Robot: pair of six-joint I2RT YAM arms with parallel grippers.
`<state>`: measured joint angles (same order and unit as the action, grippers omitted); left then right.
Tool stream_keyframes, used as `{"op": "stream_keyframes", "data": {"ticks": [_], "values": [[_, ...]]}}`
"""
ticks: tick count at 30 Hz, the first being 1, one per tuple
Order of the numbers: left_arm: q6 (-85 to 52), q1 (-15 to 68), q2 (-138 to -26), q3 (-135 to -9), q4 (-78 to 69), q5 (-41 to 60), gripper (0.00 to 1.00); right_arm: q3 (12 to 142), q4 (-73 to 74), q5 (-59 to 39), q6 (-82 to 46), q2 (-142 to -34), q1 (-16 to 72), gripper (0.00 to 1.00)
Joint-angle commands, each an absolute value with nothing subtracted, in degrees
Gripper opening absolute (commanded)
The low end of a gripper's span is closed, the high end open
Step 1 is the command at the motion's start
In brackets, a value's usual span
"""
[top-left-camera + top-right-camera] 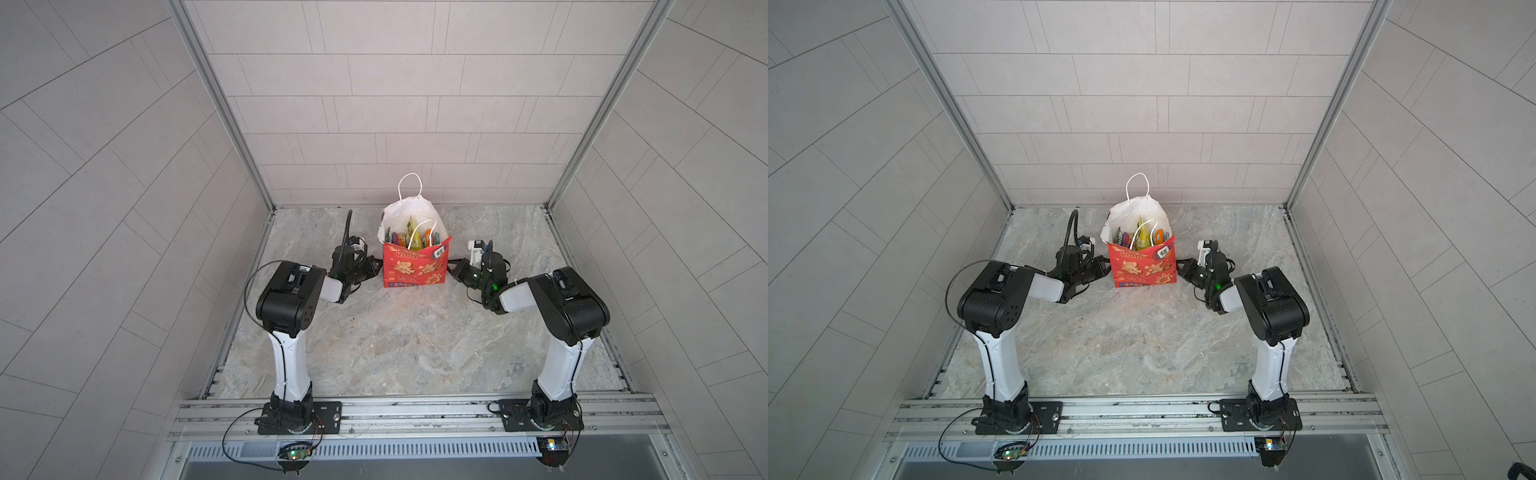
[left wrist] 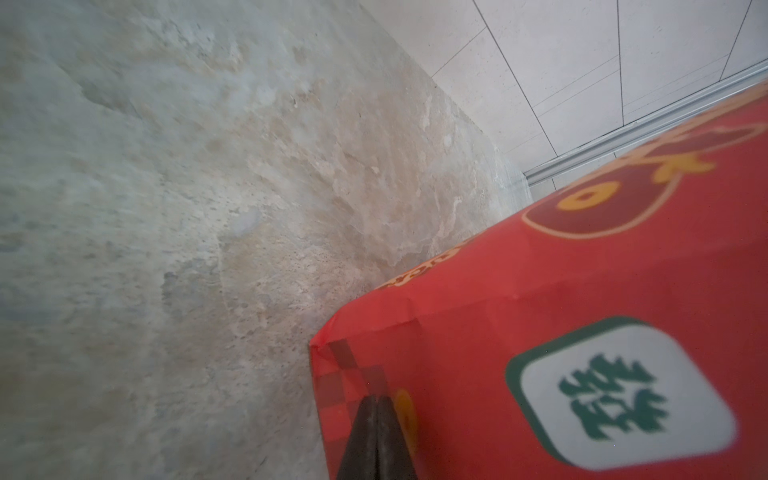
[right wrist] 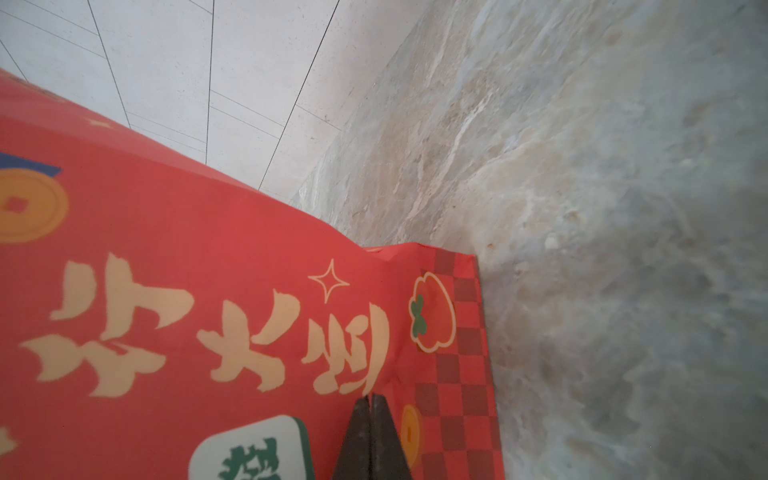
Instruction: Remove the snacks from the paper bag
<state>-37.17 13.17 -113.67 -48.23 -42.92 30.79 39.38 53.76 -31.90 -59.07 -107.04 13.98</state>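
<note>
Marbled desk (image 1: 415, 345): upright paper bag (image 1: 415, 272) hides most snacks (image 1: 415, 240); left fingers (image 2: 361, 440) and right fingers (image 3: 355, 440) clenched, empty, flanking it.

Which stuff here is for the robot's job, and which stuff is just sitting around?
For the job:
- paper bag, standing open
- snacks, inside it
- left gripper, shut, beside the bag
- right gripper, shut, at the bag's other side

Just there:
- marble tabletop
- front rail
- little circuit board

Grey-beige marbled tabletop (image 1: 395, 340), upright red paper bag (image 1: 415, 270) near its back edge.
</note>
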Motion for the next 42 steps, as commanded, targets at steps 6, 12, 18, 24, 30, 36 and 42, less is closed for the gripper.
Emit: {"op": "stream_keyframes", "data": {"ticks": [6,12,18,24,30,36,42], "values": [[-33.6,12.7,-105.4,-45.9,-42.3,22.0,0.0,36.1,50.6,-32.9,-56.8,-99.0,14.8,0.0],[-28.0,12.3,-91.8,-50.9,-30.5,12.8,0.09,41.0,27.4,-25.5,-45.4,-88.2,14.4,0.0],[-13.6,12.1,-85.8,-71.1,-6.4,14.5,0.38,43.1,14.0,-14.2,-33.9,-74.8,14.6,0.23],[6.8,12.8,-94.3,-96.0,21.1,28.9,0.71,40.0,12.5,-8.4,-27.7,-63.4,17.4,0.39],[21.5,15.8,-105.0,-115.2,41.7,31.8,0.79,36.5,11.7,-7.2,-21.9,-56.3,21.9,0.53],[26.0,18.2,-115.3,-129.3,52.4,28.1,0.8,33.3,10.8,-7.6,-20.5,-52.5,24.7,0.54],[27.9,19.4,-122.5,-137.3,57.3,23.4,0.8,30.4,12.8,-6.5,-20.8,-50.1,26.2,0.54]]}}
